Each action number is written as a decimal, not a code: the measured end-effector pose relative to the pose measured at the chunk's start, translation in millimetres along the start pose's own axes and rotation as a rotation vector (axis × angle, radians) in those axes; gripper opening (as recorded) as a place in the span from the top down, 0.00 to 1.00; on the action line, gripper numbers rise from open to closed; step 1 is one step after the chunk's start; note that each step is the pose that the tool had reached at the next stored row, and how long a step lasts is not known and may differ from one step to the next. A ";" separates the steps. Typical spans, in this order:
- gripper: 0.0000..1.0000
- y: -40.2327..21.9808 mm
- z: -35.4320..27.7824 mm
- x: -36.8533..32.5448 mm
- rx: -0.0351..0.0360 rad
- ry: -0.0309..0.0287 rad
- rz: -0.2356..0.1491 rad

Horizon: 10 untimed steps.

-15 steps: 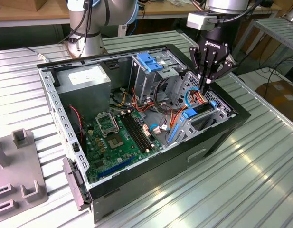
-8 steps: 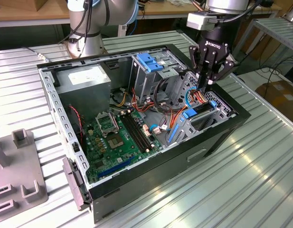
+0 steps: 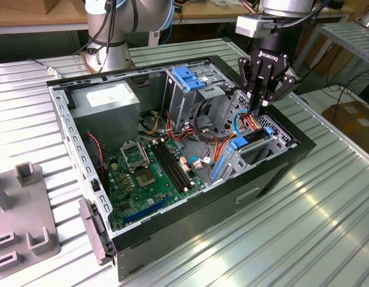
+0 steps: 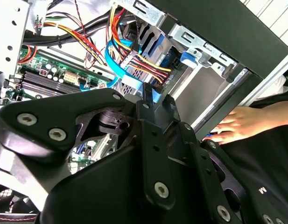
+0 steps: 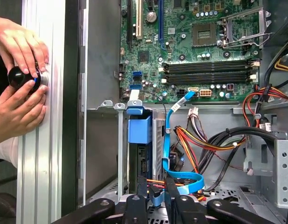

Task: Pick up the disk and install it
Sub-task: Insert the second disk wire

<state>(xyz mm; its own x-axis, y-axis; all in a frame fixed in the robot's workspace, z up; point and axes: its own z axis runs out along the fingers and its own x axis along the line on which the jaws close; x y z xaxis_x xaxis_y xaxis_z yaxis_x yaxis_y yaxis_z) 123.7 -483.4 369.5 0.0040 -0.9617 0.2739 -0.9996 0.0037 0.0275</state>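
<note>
The disk [image 3: 256,139] sits edge-on in the drive bay at the front corner of the open computer case [image 3: 190,224], on the exterior view's right. Its light-blue rail frame [image 5: 139,128] shows in the first wrist view. My gripper [image 3: 260,106] hangs just above that bay among the cables, pointing down. In both wrist views its fingers stand close together with the end of a flat blue data cable [image 5: 181,179] between them. The gripper [image 5: 156,184] is beside the disk, not on it. In the second wrist view the gripper [image 4: 158,95] holds the same blue strip.
A green motherboard [image 3: 151,173] covers the case floor. A grey power-supply box [image 3: 106,101] and an upright cage with a blue top [image 3: 190,81] stand at the back. Bundled wires [image 5: 214,140] crowd the bay. A person's hands [image 5: 17,74] rest on the table edge beside the case.
</note>
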 end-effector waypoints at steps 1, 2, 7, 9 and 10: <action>0.71 0.0 0.0 0.0 0.0000 0.0000 0.000; 0.71 0.0 0.0 0.0 0.0000 0.0000 0.000; 0.71 -0.1 0.0 0.0 -0.0072 0.0001 -0.002; 0.71 0.0 0.0 0.0 -0.0175 0.0001 -0.005; 0.71 0.0 0.0 0.0 -0.0248 0.0000 -0.007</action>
<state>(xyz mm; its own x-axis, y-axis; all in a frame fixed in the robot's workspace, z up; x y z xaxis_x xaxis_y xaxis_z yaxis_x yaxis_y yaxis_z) 123.8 -483.4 369.5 0.0112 -0.9618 0.2737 -0.9986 0.0036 0.0533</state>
